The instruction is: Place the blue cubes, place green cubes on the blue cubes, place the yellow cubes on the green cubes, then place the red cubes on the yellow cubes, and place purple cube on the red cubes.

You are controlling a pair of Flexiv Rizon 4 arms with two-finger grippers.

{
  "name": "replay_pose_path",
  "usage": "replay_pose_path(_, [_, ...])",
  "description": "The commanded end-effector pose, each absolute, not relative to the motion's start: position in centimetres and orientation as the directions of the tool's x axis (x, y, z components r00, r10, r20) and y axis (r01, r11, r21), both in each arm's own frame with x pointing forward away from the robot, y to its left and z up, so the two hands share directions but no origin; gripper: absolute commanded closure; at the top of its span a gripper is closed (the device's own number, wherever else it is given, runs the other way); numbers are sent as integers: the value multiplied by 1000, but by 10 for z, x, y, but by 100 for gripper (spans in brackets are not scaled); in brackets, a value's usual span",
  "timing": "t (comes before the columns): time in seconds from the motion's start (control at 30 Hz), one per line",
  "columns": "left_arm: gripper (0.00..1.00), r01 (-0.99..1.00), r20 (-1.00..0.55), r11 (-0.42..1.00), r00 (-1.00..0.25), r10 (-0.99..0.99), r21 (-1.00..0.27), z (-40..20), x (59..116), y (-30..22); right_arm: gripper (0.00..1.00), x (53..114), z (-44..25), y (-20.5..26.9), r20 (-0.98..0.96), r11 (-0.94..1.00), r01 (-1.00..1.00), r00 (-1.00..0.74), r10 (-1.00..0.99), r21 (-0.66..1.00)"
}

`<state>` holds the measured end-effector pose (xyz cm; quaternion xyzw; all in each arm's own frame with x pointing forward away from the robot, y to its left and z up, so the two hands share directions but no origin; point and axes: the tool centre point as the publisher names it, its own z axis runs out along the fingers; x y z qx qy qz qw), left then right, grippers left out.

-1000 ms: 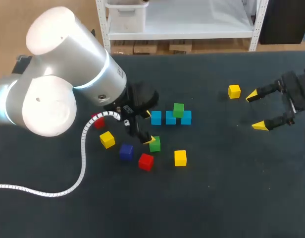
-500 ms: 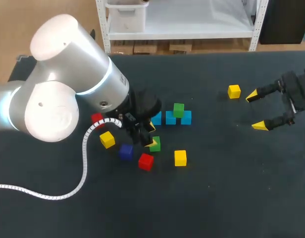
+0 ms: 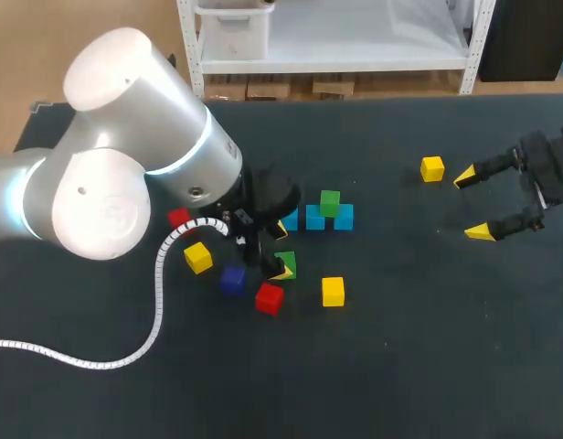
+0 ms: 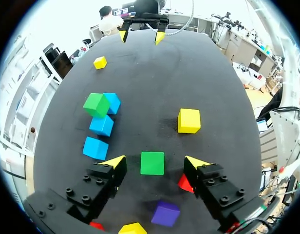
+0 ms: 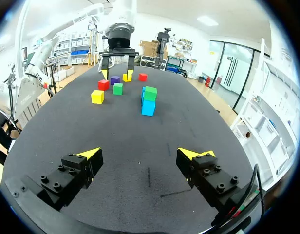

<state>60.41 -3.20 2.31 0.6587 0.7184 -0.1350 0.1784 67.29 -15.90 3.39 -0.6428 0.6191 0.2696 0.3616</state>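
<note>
Green cube [image 4: 152, 163] sits btwn the spread fingers of the L gripper [image 3: 281, 251], not pinched.
L wrist view shows a gap on each side of that cube, which rests on the black table [image 3: 400, 347]. Close by are a red cube [image 3: 270, 298], a purple cube [image 3: 232, 280] and a yellow cube [image 3: 333, 291]. A 2nd yellow cube [image 3: 197, 258] and a 2nd red cube [image 3: 179, 219] lie by the L arm. Ahead of the fingers, three blue cubes [image 3: 315, 218] stand in a row w/ a 2nd green cube [image 3: 330, 202] on top, over the middle and end ones. R gripper [image 3: 473, 205] is well apart at the table's R side, fingers wide, nothing btwn them. A 3rd yellow cube [image 3: 432, 168] lies near it.
</note>
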Motion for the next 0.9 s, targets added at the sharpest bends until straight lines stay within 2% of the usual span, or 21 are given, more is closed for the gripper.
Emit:
replay_pose_path(0.03, [25, 995, -430, 92, -67, 900, 37, 20, 608, -35, 0, 673, 33, -159, -796, 27, -991, 90, -599, -132])
replay_pose_path(0.17, [31, 995, -428, 96, -72, 901, 34, 16, 608, -34, 0, 673, 33, -159, -796, 27, -991, 90, -599, -132])
replay_pose_path(0.53, [32, 995, -419, 102, -83, 904, 23, 6, 604, -30, 0, 673, 33, -159, -796, 27, -991, 90, -599, -132])
replay_pose_path(0.63, [39, 995, -419, 101, -84, 904, 19, 4, 603, -31, 0, 673, 33, -159, -796, 27, -991, 90, -599, -132])
replay_pose_path(0.9, [37, 996, -414, 94, -81, 907, 10, -1, 601, -33, 0, 673, 33, -159, -796, 27, -991, 90, -599, -132])
